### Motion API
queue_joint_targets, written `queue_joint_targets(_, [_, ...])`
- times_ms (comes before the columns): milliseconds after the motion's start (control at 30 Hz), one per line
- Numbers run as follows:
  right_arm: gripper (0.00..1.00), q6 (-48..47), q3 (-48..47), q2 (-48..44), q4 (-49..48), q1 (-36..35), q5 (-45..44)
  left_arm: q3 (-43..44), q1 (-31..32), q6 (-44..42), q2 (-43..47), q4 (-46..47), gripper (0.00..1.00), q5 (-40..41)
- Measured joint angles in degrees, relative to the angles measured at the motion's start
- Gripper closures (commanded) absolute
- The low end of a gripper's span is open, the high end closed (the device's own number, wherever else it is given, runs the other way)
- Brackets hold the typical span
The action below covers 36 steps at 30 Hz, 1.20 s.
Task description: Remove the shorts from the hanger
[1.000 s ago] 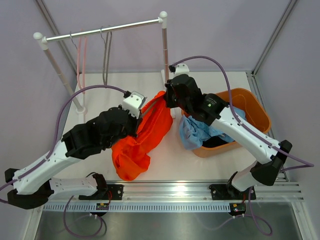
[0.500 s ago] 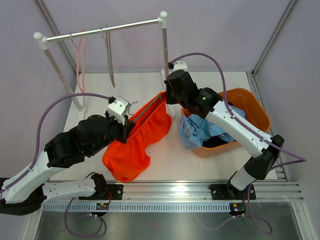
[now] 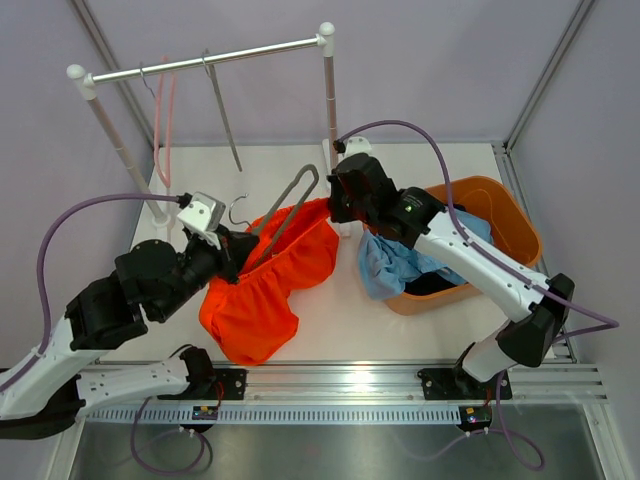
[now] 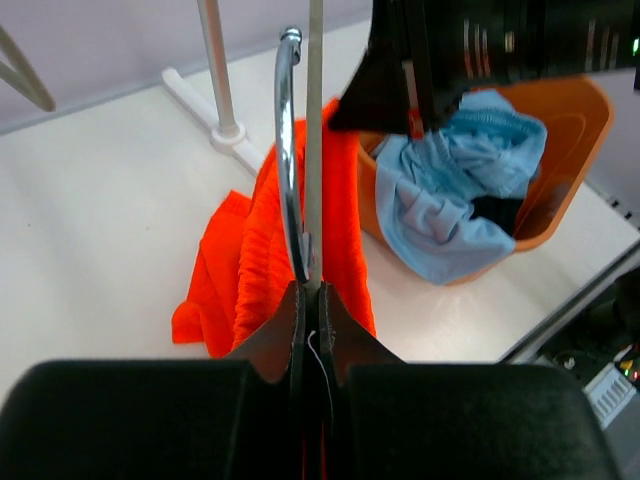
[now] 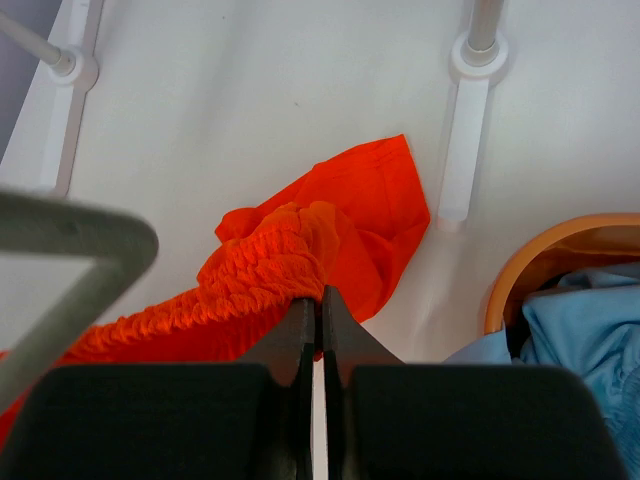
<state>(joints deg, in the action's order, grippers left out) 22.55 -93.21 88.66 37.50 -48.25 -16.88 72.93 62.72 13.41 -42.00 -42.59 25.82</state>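
Orange soft fabric shorts (image 3: pixel 268 290) are spread mid-table, the waistband pinched in the closed right gripper (image 5: pixel 310 298). The grey plastic hanger (image 4: pixel 314 120) is clamped by the left gripper (image 4: pixel 310 292). Light blue shorts (image 3: pixel 390 262) are heaped in the orange plastic tub (image 3: pixel 510 215) at the white table's (image 3: pixel 400 330) right edge.

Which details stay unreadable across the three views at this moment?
Right wrist view: hanger blurred, cut off by the left edge.
Top view: fabric overlap hides whether the hanger runs through the orange shorts.
Top view: navy shorts mostly buried under light blue shorts in the basket.
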Motion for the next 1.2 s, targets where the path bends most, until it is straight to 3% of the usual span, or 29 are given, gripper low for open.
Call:
queue_joint_targets(200, [1.0,0.42,2.78,-2.84,-0.42,-6.19,-2.23,-1.4,0.04,-0.81,-0.96,9.86,1.0,3.58])
queue_joint_targets(333, [1.0,0.72,2.91,-4.61,-0.22,-12.39,-3.72,-4.13,0.04,-2.03,-2.62,21.73,1.0,7.74])
queue_joint_targets(533, [1.0,0.72,-3.04,-4.28,3.48,-21.42,-6.8,-8.07,0.09,-5.55,-7.23,37.66,1.0,13.16])
queue_joint_targets(833, [1.0,0.09,-10.64,-4.39,10.93,-25.94,-10.47,-8.81,-2.56,-16.11,-16.02,58.71,1.0,19.17])
queue_joint_targets(1033, [1.0,-0.76,-14.01,-4.81,14.16,-31.1,-10.67,-7.02,-10.78,-15.91,-20.9,61.57,1.0,18.67])
queue_joint_targets(1200, [1.0,-2.36,-18.23,-5.44,16.87,-31.71,-12.33,-4.15,-13.9,-15.04,-24.33,61.44,1.0,17.03])
